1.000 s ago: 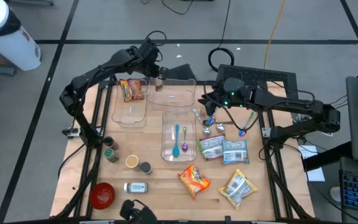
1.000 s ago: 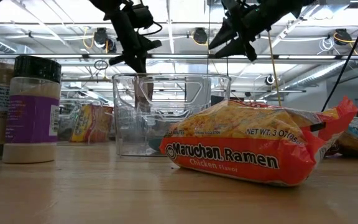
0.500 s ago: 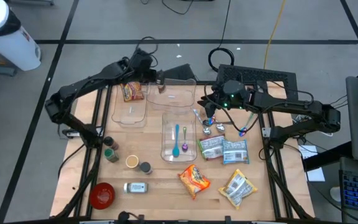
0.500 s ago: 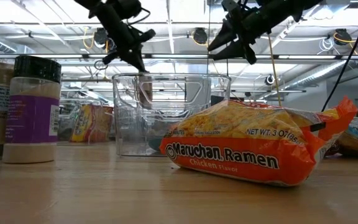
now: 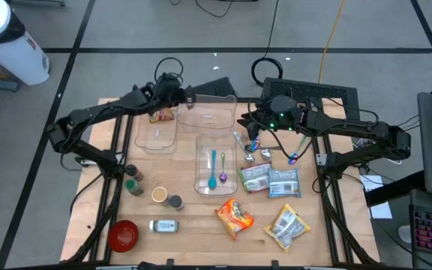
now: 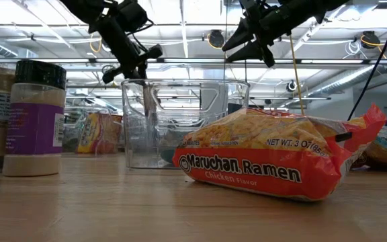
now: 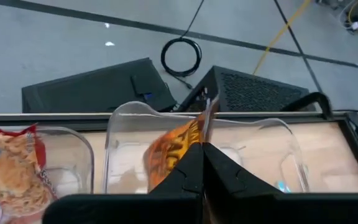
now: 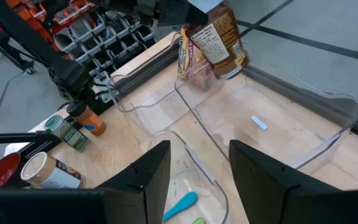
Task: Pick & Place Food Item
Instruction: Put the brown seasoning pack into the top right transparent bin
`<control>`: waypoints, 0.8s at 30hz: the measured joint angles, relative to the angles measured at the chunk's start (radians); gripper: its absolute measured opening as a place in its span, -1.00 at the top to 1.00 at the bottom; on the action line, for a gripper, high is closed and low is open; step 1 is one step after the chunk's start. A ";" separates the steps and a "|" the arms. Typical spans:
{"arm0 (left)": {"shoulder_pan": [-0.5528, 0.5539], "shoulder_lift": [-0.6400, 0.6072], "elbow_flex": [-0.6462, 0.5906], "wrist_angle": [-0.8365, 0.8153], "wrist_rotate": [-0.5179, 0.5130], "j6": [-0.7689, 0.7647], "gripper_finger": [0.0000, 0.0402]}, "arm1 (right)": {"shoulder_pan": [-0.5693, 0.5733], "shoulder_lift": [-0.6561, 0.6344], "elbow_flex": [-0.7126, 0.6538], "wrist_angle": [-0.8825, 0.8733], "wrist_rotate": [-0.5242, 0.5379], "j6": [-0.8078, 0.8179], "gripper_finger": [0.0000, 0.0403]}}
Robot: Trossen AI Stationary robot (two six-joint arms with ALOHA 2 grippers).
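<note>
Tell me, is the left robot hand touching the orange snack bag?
Touching. In the left wrist view the left gripper has its jaws shut on the edge of the orange snack bag, above a clear tray.

We see a lab or workshop: parts-bin racks, cables on the taped concrete floor, ceiling trusses.

Ramen pack, low view, front-center: "Maruchan Ramen", "Chicken Flavor", "NET WT. 3 OZ (85" at 2 o'clock. Other labels unreadable.
</note>
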 joint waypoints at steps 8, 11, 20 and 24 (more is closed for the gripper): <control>0.022 0.012 -0.013 0.000 -0.028 0.005 1.00 | 0.000 0.000 0.000 -0.001 0.000 0.004 0.23; 0.028 0.038 -0.015 -0.015 -0.016 0.005 1.00 | 0.000 0.000 0.000 -0.001 0.000 0.010 0.23; 0.018 0.101 -0.015 -0.008 -0.006 0.022 1.00 | 0.000 0.000 0.000 -0.001 0.000 0.011 0.23; 0.019 0.129 -0.015 -0.022 -0.007 0.022 1.00 | 0.000 0.000 0.000 -0.001 0.000 0.019 0.23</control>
